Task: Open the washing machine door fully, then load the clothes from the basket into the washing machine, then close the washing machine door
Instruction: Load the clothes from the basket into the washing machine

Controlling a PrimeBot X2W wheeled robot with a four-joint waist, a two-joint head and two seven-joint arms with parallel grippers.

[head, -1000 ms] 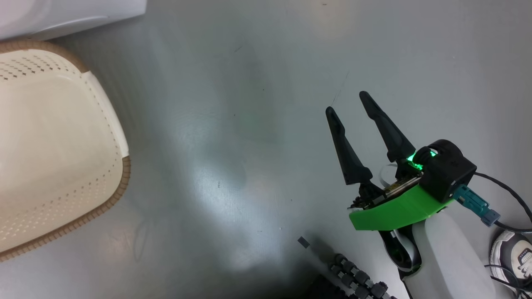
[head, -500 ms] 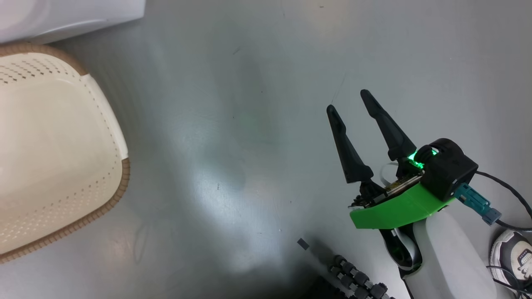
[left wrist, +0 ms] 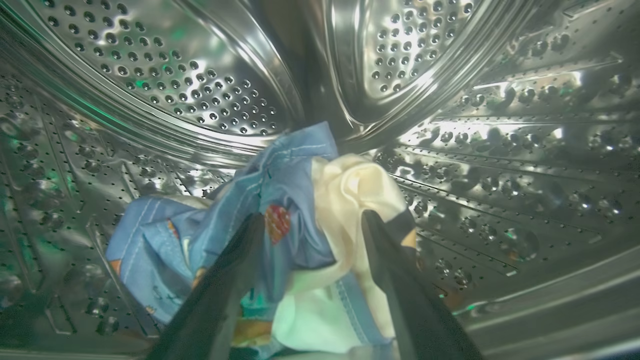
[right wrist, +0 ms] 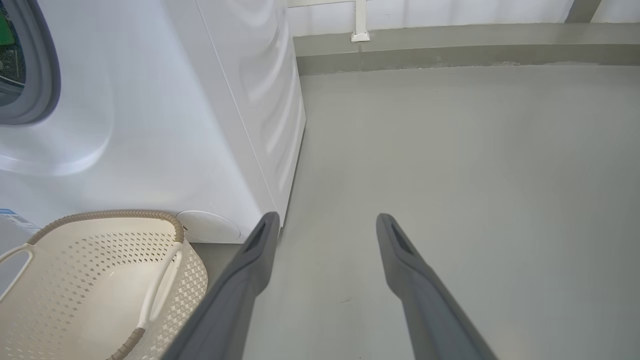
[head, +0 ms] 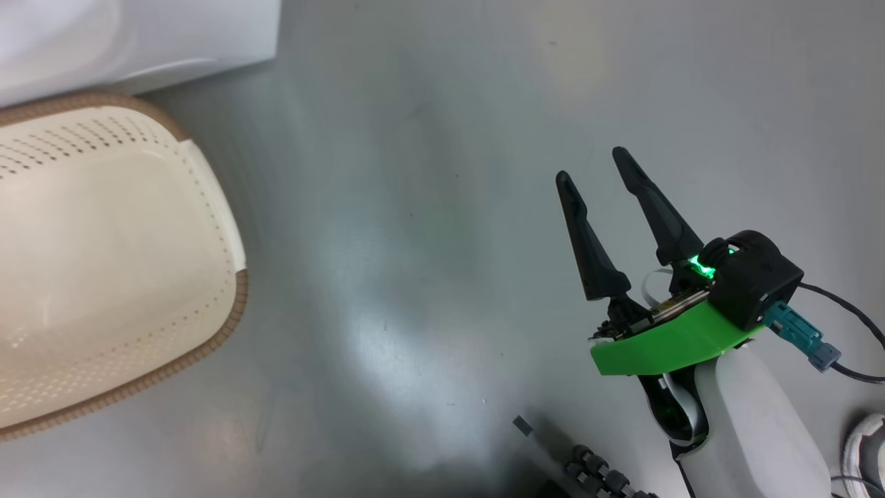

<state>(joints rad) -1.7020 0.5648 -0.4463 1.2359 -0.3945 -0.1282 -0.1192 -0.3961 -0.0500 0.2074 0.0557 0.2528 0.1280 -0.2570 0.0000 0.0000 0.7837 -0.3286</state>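
Observation:
Inside the washing machine's perforated steel drum point(left wrist: 150, 75), my left gripper point(left wrist: 312, 217) is open. Its two dark fingers stand either side of a heap of clothes point(left wrist: 300, 210). The heap holds a blue garment with orange prints point(left wrist: 165, 240) and a cream-white one point(left wrist: 350, 190), lying on the drum floor. My right gripper point(head: 591, 164) hangs open and empty over the grey floor, to the right of the basket point(head: 238, 304). The basket point(right wrist: 110, 214) looks empty and stands against the white washing machine point(right wrist: 200, 100). The washing machine door is out of view.
A corner of the machine point(head: 138, 34) shows at the head view's top left. A shoe point(head: 868, 446) and a black cable point(head: 850, 318) lie at the lower right. A black ribbed part point(head: 601, 477) sits by the bottom edge. A wall base point(right wrist: 450, 45) runs beyond the floor.
The head camera has shifted, so basket and machine sit further right in the picture. My right gripper holds its pose, open. My left gripper has opened.

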